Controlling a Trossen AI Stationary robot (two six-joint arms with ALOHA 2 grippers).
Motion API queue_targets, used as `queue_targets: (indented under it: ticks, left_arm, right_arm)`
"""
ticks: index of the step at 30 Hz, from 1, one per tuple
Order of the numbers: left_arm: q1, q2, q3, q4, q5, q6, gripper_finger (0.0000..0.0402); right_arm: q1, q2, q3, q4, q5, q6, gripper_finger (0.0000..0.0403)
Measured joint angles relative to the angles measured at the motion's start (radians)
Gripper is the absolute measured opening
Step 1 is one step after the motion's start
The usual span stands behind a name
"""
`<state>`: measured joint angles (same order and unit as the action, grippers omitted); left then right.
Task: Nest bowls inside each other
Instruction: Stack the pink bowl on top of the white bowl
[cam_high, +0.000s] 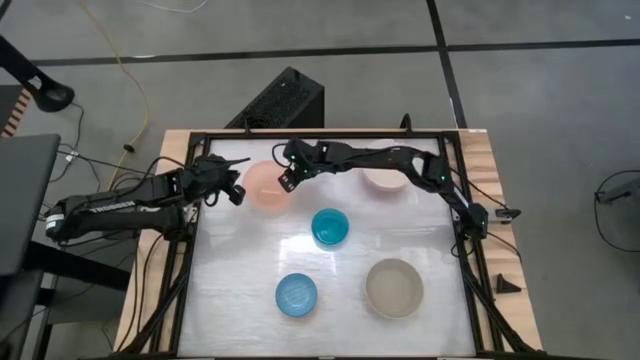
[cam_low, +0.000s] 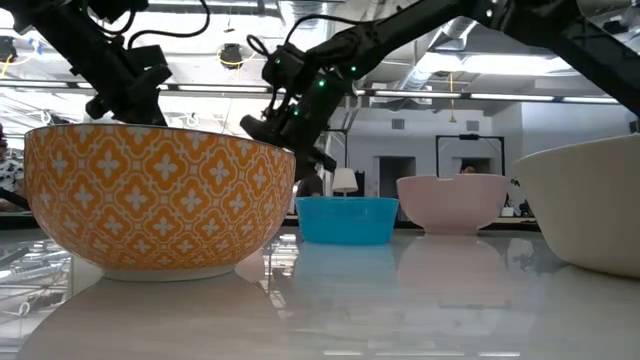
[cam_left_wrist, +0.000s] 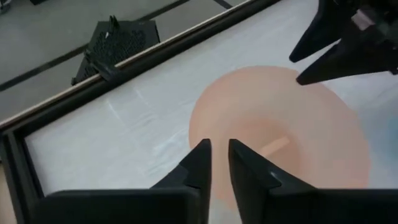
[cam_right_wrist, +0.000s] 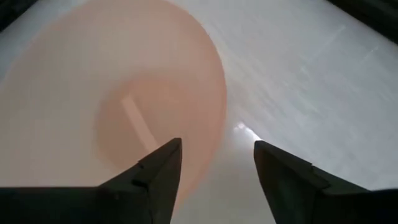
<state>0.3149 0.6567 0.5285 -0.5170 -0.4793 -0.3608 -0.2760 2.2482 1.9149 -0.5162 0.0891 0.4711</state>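
Note:
The salmon-pink bowl stands on its base at the table's far left. My left gripper hangs at its left rim, fingers a narrow gap apart with nothing between them. My right gripper is open wide over the bowl's right rim, one finger above the inside and one above the table outside. The teal bowl sits mid-table. The light-blue bowl and the grey-beige bowl sit near the front. The pale pink bowl is at the far right, partly under my right arm.
A black frame borders the white table top. In the low view a bowl with an orange patterned outside stands close at the left and hides the salmon-pink bowl. A black box lies on the floor beyond the far edge.

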Motion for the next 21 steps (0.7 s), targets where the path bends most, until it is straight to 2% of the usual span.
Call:
queue_targets:
  ticks: [6, 12, 16, 21]
  left_arm:
    - [0.0, 0.0, 0.0, -0.042, 0.024, -0.032, 0.0091]
    - [0.0, 0.0, 0.0, -0.062, 0.072, -0.06, 0.0105]
    - [0.0, 0.0, 0.0, -0.062, 0.074, -0.056, 0.0106]
    - [0.0, 0.0, 0.0, -0.087, 0.074, -0.052, 0.0106]
  right_arm:
    - [0.001, 0.0, -0.024, 0.028, 0.0, 0.0, 0.0223]
    - [0.0, 0.0, -0.024, 0.04, 0.005, 0.001, 0.0202]
    - [-0.001, 0.01, -0.023, 0.028, 0.005, 0.003, 0.0166]
    - [0.0, 0.068, -0.024, 0.039, -0.104, 0.03, 0.0105]
